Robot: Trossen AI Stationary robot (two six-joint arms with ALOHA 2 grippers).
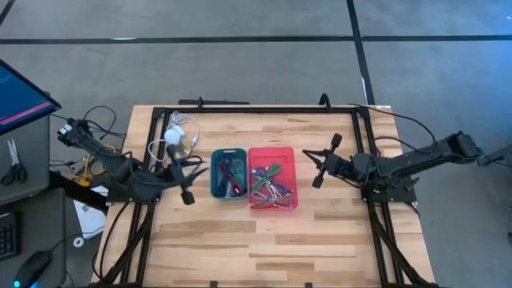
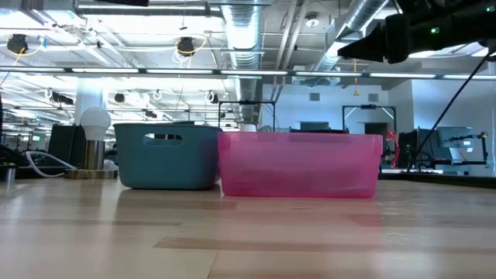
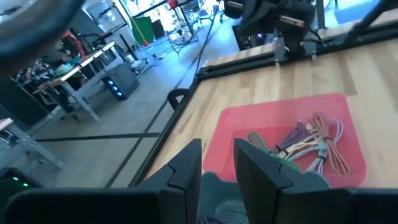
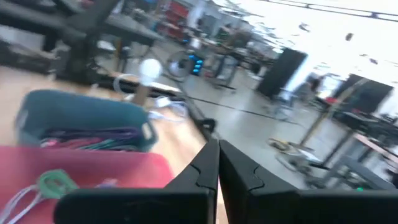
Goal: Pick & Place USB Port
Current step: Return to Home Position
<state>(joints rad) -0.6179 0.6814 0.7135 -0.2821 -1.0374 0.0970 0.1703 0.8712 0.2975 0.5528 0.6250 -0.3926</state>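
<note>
Left pincer (image 1: pixel 194 171): fingers parted with a clear gap, nothing between them, hanging just left of the teal rectangular plastic bin (image 1: pixel 229 150), tips turned toward it. Right pincer (image 1: pixel 318 165): fingers pressed together, empty, hanging right of the translucent red plastic bin (image 1: pixel 272 149), apart from its wall. Both over the pale wooden slatted table (image 1: pixel 264 248).

Likely trouble on the way home: clipping the teal bin's left wall with the parted left fingers if swung sideways rather than lifted and drawn back, and so shoving it into the red bin standing just beside it on the right. Also snagging the white round bulb lamp (image 1: pixel 179 133) and its white cord, lying just far of the left arm, and dragging them across the table. Little risk on the right side, judging by the bare wood between pincer and red bin.

Purple and violet coiled charger cables (image 1: pixel 230 179): inside the teal bin, right of the left pincer. Green, orange and pale coiled charger cables (image 1: pixel 269 186): inside the red bin, left of the right pincer. None held, none seen loose on the table
</note>
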